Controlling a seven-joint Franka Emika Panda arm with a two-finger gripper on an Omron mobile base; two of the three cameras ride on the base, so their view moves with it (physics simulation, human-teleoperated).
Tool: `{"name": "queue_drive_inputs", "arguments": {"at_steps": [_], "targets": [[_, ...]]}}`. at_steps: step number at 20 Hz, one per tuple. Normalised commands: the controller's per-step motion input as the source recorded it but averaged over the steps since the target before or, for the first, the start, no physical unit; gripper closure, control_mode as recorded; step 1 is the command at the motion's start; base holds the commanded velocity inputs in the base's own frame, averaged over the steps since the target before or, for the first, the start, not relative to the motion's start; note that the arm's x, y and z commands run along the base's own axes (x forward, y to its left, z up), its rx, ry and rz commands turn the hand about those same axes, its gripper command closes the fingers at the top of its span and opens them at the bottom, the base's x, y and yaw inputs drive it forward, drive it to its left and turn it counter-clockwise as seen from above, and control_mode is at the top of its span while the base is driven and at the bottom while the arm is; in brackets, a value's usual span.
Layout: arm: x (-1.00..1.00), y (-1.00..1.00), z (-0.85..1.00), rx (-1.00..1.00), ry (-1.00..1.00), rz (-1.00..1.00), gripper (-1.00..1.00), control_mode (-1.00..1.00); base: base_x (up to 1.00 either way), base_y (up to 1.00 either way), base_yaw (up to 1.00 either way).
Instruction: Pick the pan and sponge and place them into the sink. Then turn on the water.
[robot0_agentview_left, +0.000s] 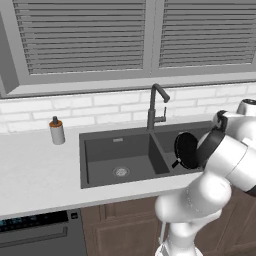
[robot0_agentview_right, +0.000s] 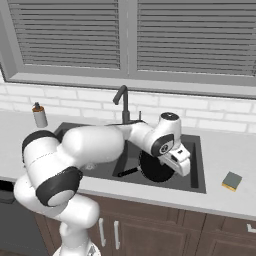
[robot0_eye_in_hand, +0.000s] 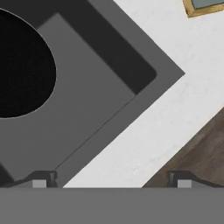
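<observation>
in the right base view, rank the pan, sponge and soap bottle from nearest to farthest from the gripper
1. pan, in the right basin just left of the gripper
2. sponge, on the counter to the right
3. soap bottle, far left by the wall

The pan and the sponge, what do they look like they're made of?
The pan, lying in the sink, looks like matte black coated metal: flat, dark, no shine. The sponge on the counter looks like soft yellow foam under a grey-green scouring layer, though the render leaves texture uncertain.
</observation>
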Motion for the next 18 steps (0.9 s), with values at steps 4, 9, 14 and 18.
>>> {"name": "queue_drive_inputs", "arguments": {"at_steps": [4,9,14,18], "targets": [[0.00,-0.51,0.30,0.00,0.03,0.00,-1.00,-1.00,0.00,0.00,0.00],[0.00,-0.50,0.05,0.00,0.04,0.01,-1.00,-1.00,0.00,0.00,0.00],[0.00,-0.48,-0.01,0.00,0.01,0.05,-1.00,-1.00,0.00,0.00,0.00],[0.00,-0.42,0.00,0.00,0.00,0.06,-1.00,-1.00,0.00,0.00,0.00]]}}
